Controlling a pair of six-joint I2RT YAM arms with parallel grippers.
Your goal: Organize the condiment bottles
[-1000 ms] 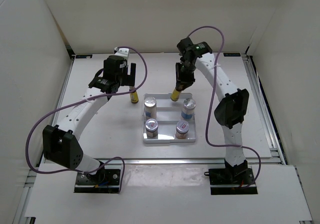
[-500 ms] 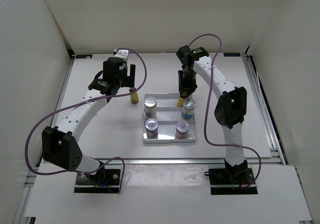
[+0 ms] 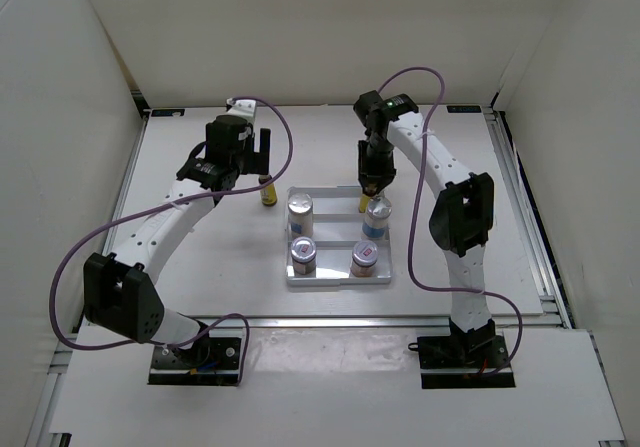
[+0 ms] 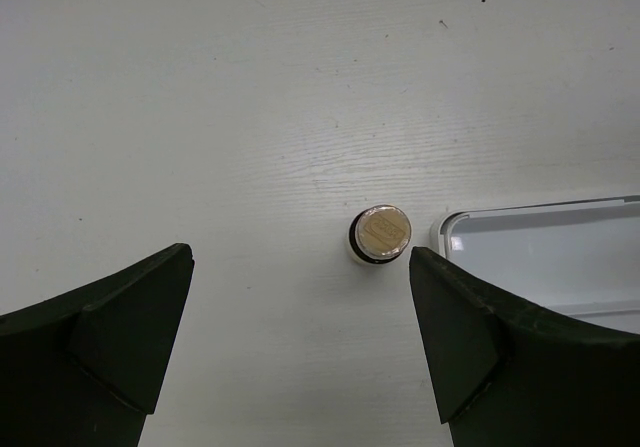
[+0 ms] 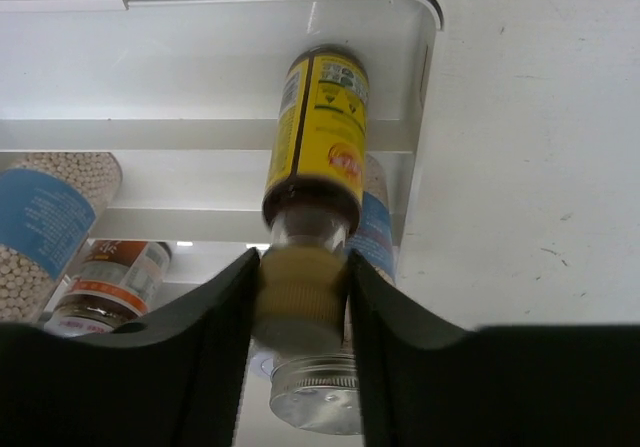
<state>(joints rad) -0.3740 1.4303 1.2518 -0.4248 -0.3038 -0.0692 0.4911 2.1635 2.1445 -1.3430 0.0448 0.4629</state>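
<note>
R | my right fingers [image 5: 232, 317] clamped on neck of yellow bottle [image 5: 318, 117], upright, base over tray [image 5: 428, 37] back-right step | L | my left fingers [image 4: 120, 317] spread wide, holding nothing | 2nd bottle [image 4: 380, 235] upright on counter [image 4: 200, 117], straight below, between them

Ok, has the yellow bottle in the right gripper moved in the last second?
Yes. The yellow bottle, held in the right gripper, has shifted rightward and nearer, from the white tray's far edge to beside the blue-labelled jar.
</note>
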